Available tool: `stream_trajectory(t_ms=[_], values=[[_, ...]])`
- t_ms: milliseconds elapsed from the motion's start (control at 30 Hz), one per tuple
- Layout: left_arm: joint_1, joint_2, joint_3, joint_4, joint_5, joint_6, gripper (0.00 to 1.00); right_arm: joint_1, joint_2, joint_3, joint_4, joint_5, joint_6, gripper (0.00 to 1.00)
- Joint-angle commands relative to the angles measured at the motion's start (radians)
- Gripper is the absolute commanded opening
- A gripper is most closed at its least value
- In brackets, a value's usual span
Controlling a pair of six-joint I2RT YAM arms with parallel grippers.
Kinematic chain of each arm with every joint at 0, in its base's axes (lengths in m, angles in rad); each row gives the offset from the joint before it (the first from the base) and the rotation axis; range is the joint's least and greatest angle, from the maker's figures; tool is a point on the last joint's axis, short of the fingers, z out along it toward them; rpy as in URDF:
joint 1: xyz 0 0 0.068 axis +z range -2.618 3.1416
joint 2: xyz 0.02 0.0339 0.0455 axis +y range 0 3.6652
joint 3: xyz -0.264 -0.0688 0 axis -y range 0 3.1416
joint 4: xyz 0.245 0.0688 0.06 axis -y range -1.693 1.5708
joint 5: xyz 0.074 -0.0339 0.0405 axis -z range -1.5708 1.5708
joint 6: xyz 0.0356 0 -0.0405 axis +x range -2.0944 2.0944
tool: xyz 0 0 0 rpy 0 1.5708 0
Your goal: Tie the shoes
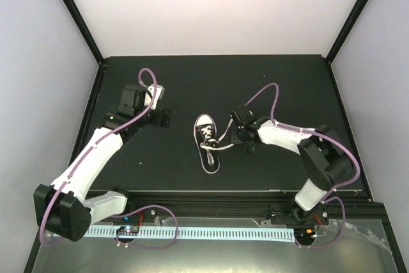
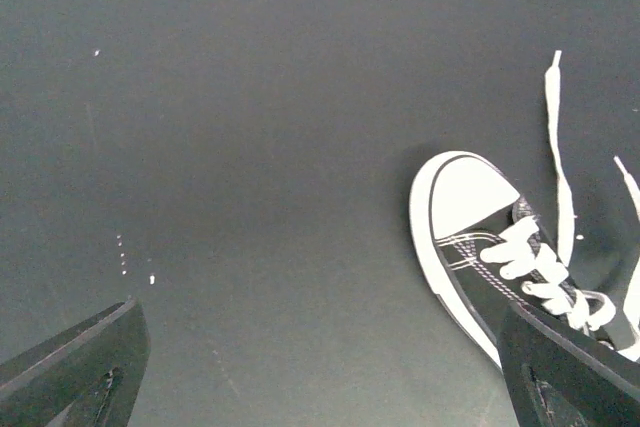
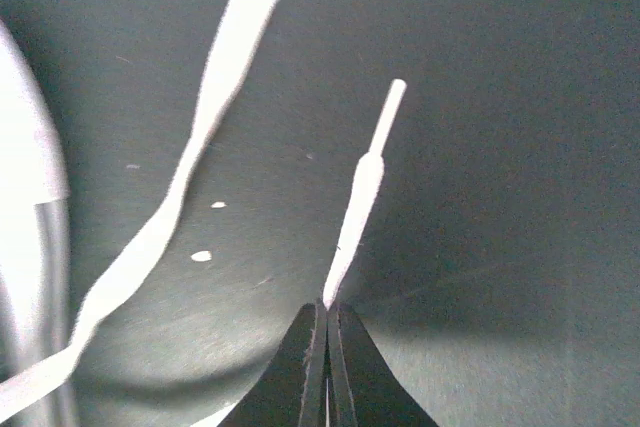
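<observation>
Matte black table (image 1: pixel 281 87) here, flecked with pale specks, with pale walls boxing it in behind black frame posts (image 1: pixel 73 11). The sneaker (image 1: pixel 206 144) sits mid-table, toe pointing away from the arms, between both grippers. The left gripper (image 2: pixel 320 312) hangs spread wide, holding nothing, and one finger (image 2: pixel 570 367) cuts off the shoe's heel. The right gripper (image 3: pixel 326 307) is pressed together, pinching a white lace (image 3: pixel 362 187) a little short of its tip. A second lace (image 3: pixel 215 97) runs past, blurred, and any print on the sneaker is too small to read.
</observation>
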Motion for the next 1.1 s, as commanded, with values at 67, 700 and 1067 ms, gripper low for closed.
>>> stream_trajectory(t_ms=[67,700,1067], values=[[-0.053,-0.093,-0.027,0.066,0.064,-0.039,0.98,0.003,-0.256,0.003,0.019,-0.042,-0.077,0.02],[-0.005,-0.338,-0.191,0.194,-0.096,-0.237,0.99,0.189,0.066,0.569,0.157,-0.261,-0.17,0.03],[0.001,-0.311,-0.292,0.228,0.096,-0.317,0.99,0.198,-0.025,0.434,0.069,-0.075,-0.291,0.86]])
